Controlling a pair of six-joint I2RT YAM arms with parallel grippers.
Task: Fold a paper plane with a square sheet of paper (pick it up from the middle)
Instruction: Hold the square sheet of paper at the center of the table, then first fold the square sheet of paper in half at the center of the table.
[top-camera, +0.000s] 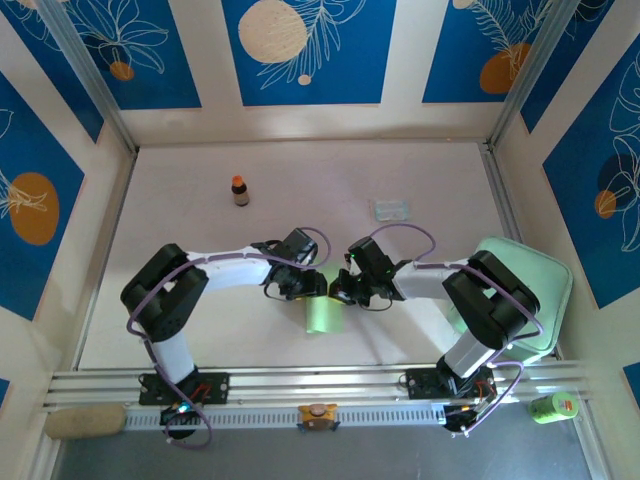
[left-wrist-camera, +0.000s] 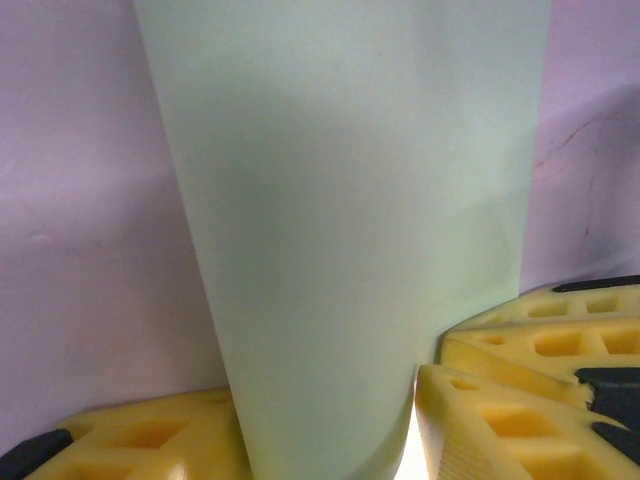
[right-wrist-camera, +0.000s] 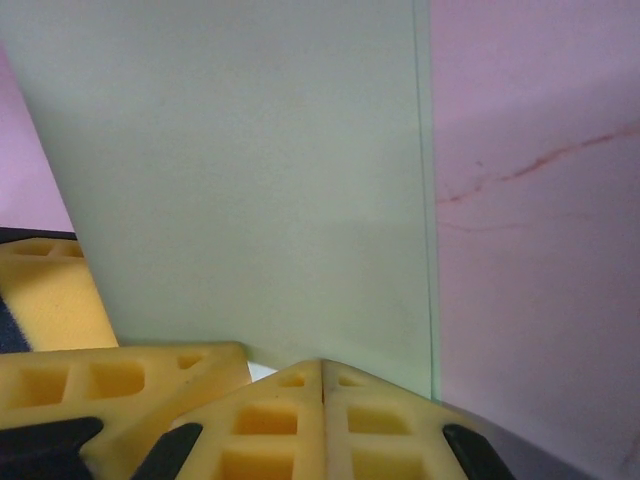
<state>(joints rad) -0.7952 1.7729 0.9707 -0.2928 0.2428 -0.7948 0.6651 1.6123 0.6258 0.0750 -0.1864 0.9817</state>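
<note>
Position: square sheet of paper (top-camera: 322, 316) lies mid-table, doubled over, the middle of its length at both grippers. Left gripper (top-camera: 316, 284): jaws part-way apart with the sheet between them and a pad on each side, apparently holding the uncreased fold. Right gripper (top-camera: 340, 290): jaws closed, tips at the sheet's edge; cannot tell whether a layer is nipped. Risks: the fold springs open if the left lets go before creasing; dragging tips skew the layers, so the crease lands off-centre
</note>
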